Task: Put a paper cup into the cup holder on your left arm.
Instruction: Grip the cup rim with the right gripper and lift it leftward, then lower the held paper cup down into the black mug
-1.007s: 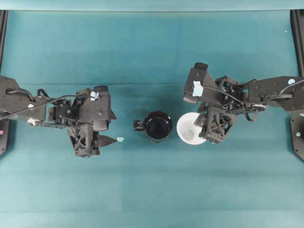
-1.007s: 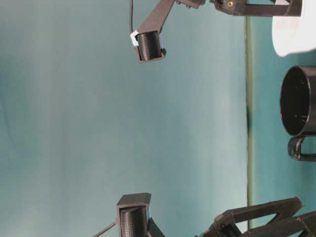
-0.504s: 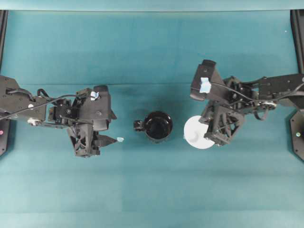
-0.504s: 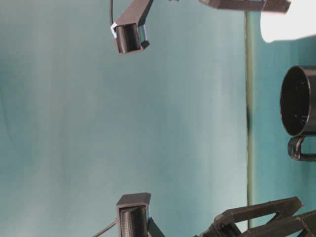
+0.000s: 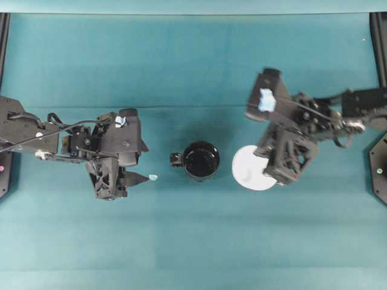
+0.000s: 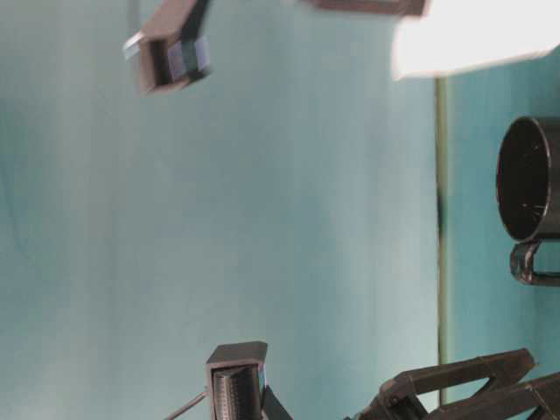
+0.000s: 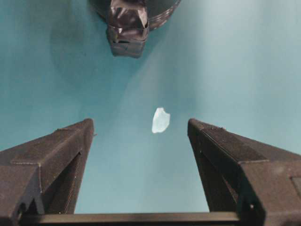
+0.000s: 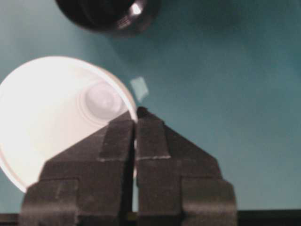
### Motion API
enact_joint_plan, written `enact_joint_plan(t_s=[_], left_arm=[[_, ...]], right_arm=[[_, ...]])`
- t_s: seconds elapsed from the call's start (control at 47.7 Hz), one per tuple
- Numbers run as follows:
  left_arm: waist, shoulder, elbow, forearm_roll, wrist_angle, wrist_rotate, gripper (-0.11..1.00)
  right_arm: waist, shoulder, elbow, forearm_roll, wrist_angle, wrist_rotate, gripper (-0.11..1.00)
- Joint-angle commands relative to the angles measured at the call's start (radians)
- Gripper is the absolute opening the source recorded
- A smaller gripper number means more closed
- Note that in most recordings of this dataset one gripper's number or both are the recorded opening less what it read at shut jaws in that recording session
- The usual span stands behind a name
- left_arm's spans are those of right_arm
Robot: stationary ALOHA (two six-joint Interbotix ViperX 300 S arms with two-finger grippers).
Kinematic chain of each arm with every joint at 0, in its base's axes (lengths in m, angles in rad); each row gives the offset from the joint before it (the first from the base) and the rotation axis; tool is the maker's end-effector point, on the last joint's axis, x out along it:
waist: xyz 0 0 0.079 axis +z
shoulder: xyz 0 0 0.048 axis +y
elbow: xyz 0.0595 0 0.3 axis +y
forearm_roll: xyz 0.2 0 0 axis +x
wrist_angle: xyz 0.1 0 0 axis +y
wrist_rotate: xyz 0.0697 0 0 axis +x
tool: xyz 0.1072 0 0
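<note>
The white paper cup (image 5: 250, 168) hangs just right of the black cup holder (image 5: 201, 161), clear of the table in the table-level view, where the paper cup (image 6: 472, 35) sits at the top edge. My right gripper (image 5: 266, 170) is shut on the cup's rim. In the right wrist view the right gripper (image 8: 136, 116) pinches the rim, with the paper cup's (image 8: 56, 117) open mouth facing the camera and the cup holder (image 8: 109, 14) beyond. My left gripper (image 5: 142, 176) stands open left of the holder's handle (image 7: 128, 26), and the left gripper (image 7: 141, 129) holds nothing.
A small pale scrap (image 7: 160, 120) lies on the teal cloth between the left fingertips and the handle. The teal table (image 5: 193, 241) stretches bare-looking toward the front; dark frame rails (image 5: 380, 48) run along both side edges.
The right jaws closed on the cup's rim and lifted it off the table, drifting slightly right and tilting. The left arm and the holder have not moved.
</note>
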Motion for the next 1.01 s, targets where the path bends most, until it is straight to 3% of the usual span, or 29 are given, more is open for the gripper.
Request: enact_joint_plan(t_s=[0.0, 0.231, 0.42, 0.986], left_arm=[[0.000, -0.005, -0.008, 0.003, -0.006, -0.003, 0.83], [-0.005, -0.005, -0.008, 0.003, -0.006, -0.012, 0.83], [-0.005, -0.005, -0.008, 0.003, -0.008, -0.066, 0.83], [-0.003, -0.005, -0.003, 0.003, -0.008, -0.077, 0.82]], right_arm=[[-0.003, 0.025, -0.084, -0.008, 0.029, 0.003, -0.07], [-0.008, 0.072, -0.213, -0.018, 0.067, 0.005, -0.07], [-0.008, 0.118, -0.284, -0.046, 0.071, 0.000, -0.07], [-0.018, 0.255, -0.275, -0.071, -0.009, 0.002, -0.07]])
